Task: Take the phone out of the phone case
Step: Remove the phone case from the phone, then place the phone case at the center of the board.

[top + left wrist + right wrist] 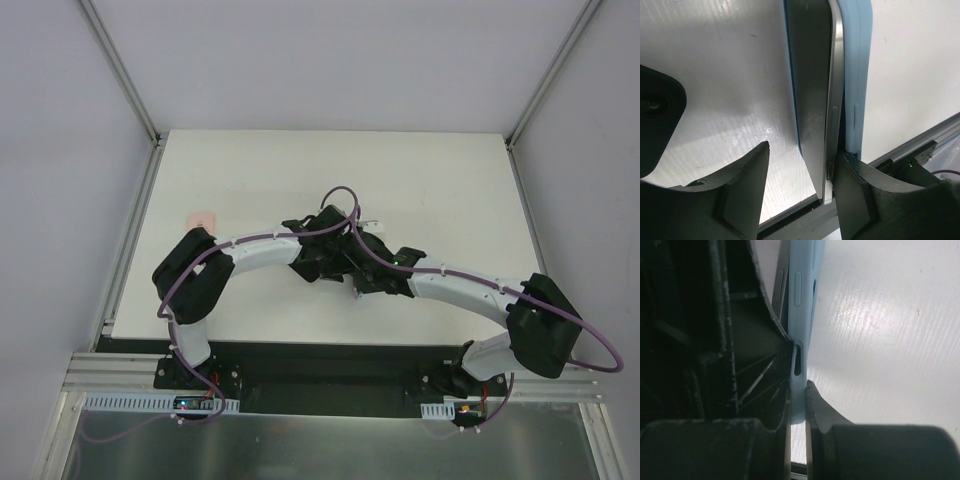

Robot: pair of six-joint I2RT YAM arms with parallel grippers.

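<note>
Phone [812,100] and phone case [857,75] are up off the worktop [450,180], held between our two arms over its middle, about as far from the left edge as from the right. In the left wrist view we see a gap between the dark phone's silver side rail and the pale blue wall of the case, wider toward the fingers, so that long side looks partly free. The right gripper [799,371] is clamped on the thin rim of the case. The left gripper [805,155] stands apart around the phone. One finger touches the rail and case edge and the other is clear of the phone's face, so nothing is pinched there. We judge the phone stiff, smooth and slippery, with glass that would not forgive a drop, while the case is soft and will bend. We would take the phone by its metal rails, away from the side buttons, and hold the case by its rim.
</note>
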